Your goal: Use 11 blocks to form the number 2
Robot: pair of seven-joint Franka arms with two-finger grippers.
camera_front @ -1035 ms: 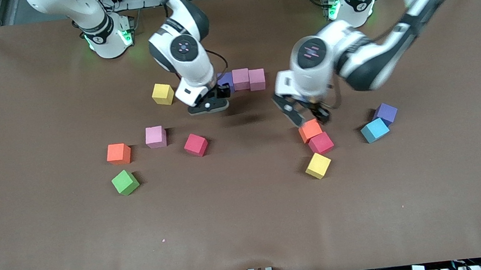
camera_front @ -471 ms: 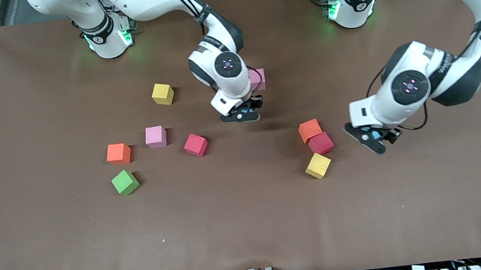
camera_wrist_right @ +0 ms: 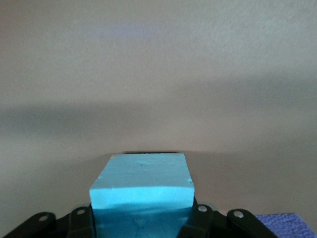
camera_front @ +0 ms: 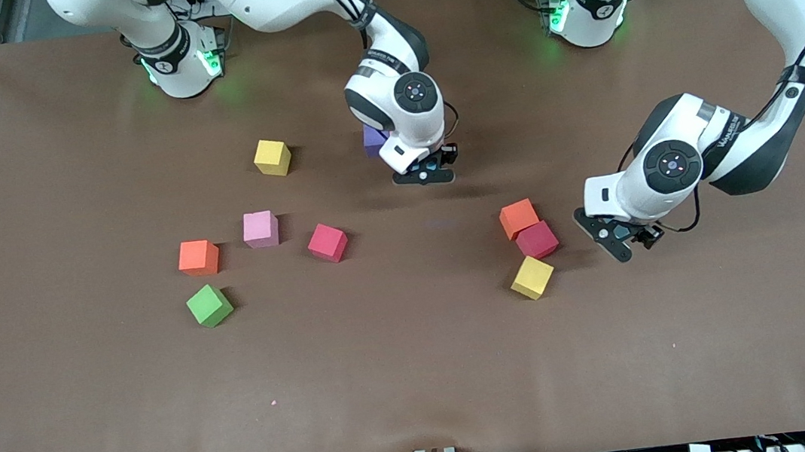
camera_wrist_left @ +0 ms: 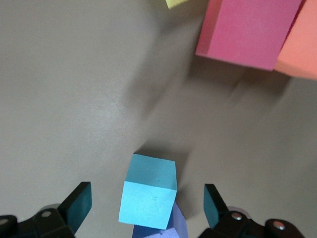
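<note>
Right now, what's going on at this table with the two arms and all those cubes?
The right gripper is shut on a light blue block, near a purple block already laid down. The left gripper hangs open over another light blue block that leans against a second purple one. Orange, crimson, pink, green and yellow cubes lie scattered on the table.

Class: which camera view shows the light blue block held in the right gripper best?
The right wrist view: the light blue block fills the picture between the shut right gripper. The front view hides it under the arm. The left wrist view shows a different light blue block.
</note>
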